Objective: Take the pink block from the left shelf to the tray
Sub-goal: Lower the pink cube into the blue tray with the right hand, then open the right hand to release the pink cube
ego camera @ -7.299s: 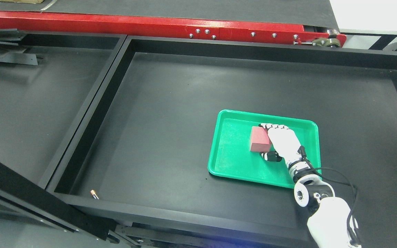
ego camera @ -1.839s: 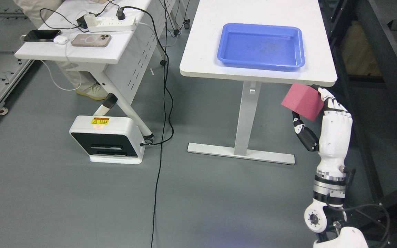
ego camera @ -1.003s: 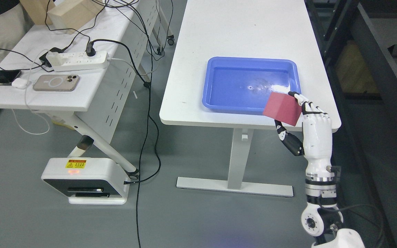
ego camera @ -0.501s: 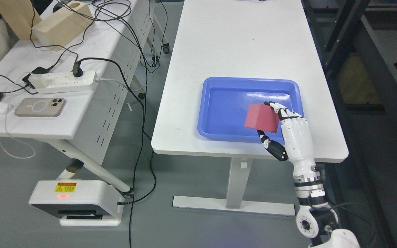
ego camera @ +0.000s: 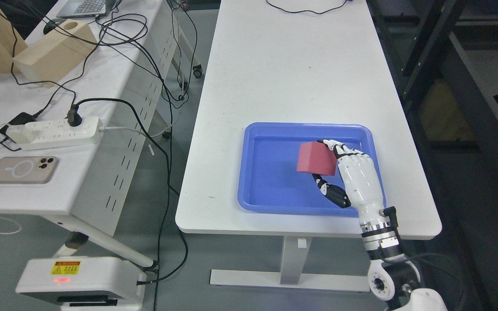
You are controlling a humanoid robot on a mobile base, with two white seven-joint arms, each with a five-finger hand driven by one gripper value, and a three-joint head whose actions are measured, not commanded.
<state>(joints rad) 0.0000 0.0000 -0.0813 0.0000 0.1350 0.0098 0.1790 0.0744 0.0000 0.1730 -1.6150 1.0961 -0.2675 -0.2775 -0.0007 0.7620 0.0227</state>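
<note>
head view: the right hand (ego camera: 352, 177) comes in from the lower right corner, with its white forearm rising toward 11 o'clock. its fingers (ego camera: 339, 149) are closed around the pink block (ego camera: 316, 158), with the fingers on the top right side of the block and the dark thumb below it. the block is held over the inside of the blue tray (ego camera: 270, 190), in the right half of it. i cannot tell if the block touches the tray floor or is a little above it; a soft shadow lies on the tray floor to the left of the block.

the tray lies on the white table (ego camera: 288, 73), near the front edge of it, at about 5 o'clock from the table middle. a black cable (ego camera: 305, 11) lies at the far end of the table, at 12 o'clock.

at 9 o'clock from the tray there is a second white table (ego camera: 28, 198), well apart. on it lie a power strip (ego camera: 54, 129) with a black plug, a phone (ego camera: 22, 169) face down just in front of the strip, and a wooden box (ego camera: 52, 54) farther back. many black cables hang between the two tables. on the floor at 7 o'clock stands a white device (ego camera: 80, 283) with a yellow label.
</note>
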